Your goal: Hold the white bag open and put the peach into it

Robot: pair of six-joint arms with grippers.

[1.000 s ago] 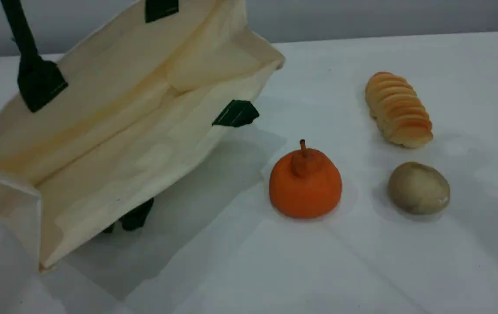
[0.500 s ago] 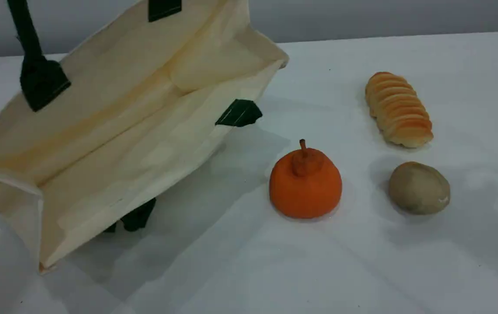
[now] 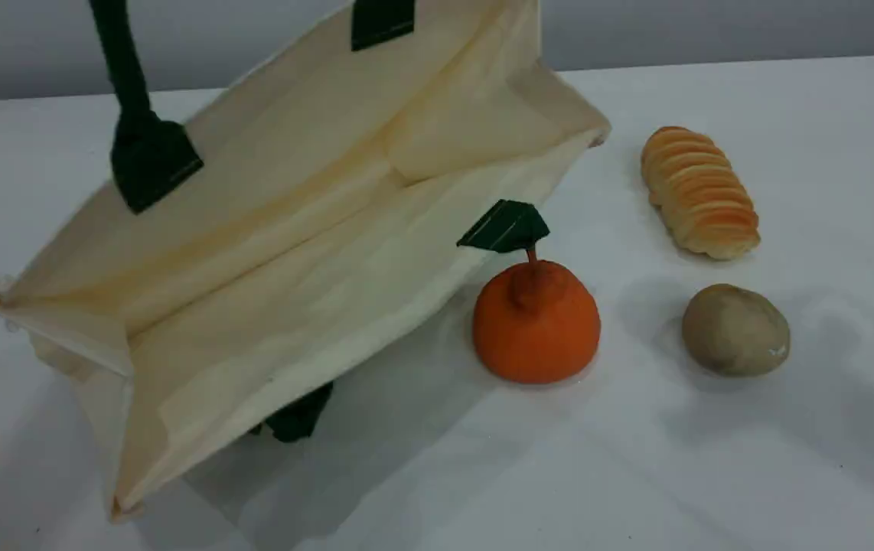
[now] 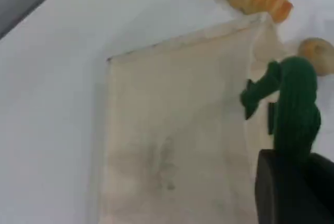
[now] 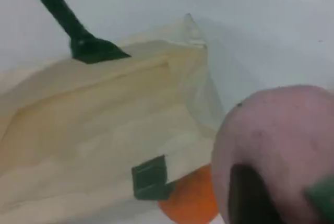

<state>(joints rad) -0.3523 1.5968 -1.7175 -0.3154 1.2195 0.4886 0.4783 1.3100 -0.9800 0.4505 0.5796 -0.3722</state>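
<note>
Right wrist view, peach (image 5: 276, 145): a pale pink speckled ball is shown grasped in the right jaws, filling the lower right corner. A dark fingertip (image 5: 250, 198) is pressed against its near face. It is held clear of the worktop (image 3: 483, 474), beside the open mouth of the white bag (image 3: 314, 252).
Right jaws: closed around the peach.
White bag: a cream fabric tote is seen hung at a tilt from one green rope handle (image 3: 122, 65). Its mouth is spread toward the scene camera, so the inner folds are exposed. Whether its lower corner rests on the worktop cannot be told.
Left jaws: clenched on the green rope handle, which in the left wrist view rises straight out of the black fingertip (image 4: 292, 192).
Green tabs: one (image 3: 154, 164) is sewn at the foot of the held handle. Another (image 3: 504, 227), on the bag's near edge, is seen just above the stem of the orange fruit (image 3: 536, 325).
Orange fruit: set upright on the worktop, stem up, just beside the bag's right side.
Brownish lump (image 3: 735, 330): placed to the right of the orange fruit, apart from it.
Ridged bread roll (image 3: 699, 191): laid behind the lump, near the bag's far right corner.
Worktop: white, darkened by the bag's shadow under its raised side.
</note>
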